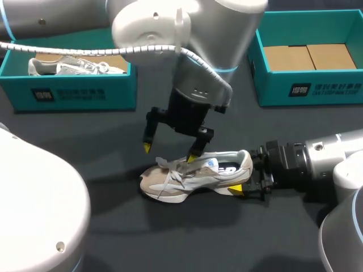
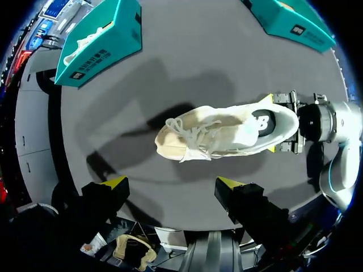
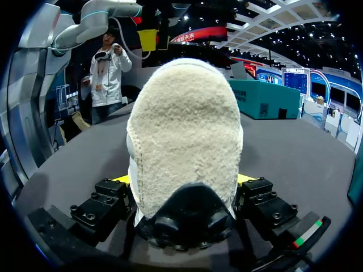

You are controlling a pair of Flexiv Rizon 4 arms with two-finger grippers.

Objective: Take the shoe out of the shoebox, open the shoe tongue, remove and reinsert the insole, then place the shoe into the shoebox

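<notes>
A beige and white sneaker (image 1: 193, 175) lies on its sole in the middle of the dark table, toe to the left. My right gripper (image 1: 247, 177) comes in from the right, its fingers pressed against both sides of the heel. In the right wrist view the fuzzy heel (image 3: 187, 141) fills the space between the fingers (image 3: 116, 187). My left gripper (image 1: 169, 152) hangs open well above the shoe, touching nothing. From the left wrist the sneaker (image 2: 227, 133) lies ahead of the open left gripper (image 2: 170, 184), with the right gripper (image 2: 285, 122) at its heel.
A teal shoebox (image 1: 68, 90) at the back left holds a second sneaker (image 1: 74, 65). Another teal box (image 1: 306, 85) at the back right shows only its cardboard bottom. Bare tabletop lies in front of the shoe.
</notes>
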